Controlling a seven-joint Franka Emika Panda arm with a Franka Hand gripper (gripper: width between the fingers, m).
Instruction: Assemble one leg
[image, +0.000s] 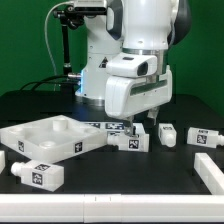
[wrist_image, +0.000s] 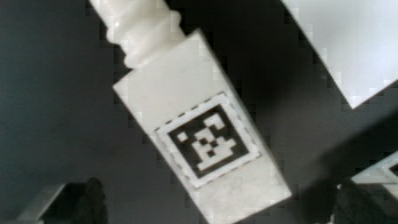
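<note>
Black bench (image: 110, 172), white panel (image: 45, 135) at the exterior view's left: my hand (wrist_image: 214, 188) hangs open astride the leg (wrist_image: 199, 130), which lies flat just beside the panel.

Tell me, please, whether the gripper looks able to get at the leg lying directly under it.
Probably yes: the gripper hangs open right over the leg. The wrist view shows nothing covering it, and the next leg lies apart.
</note>
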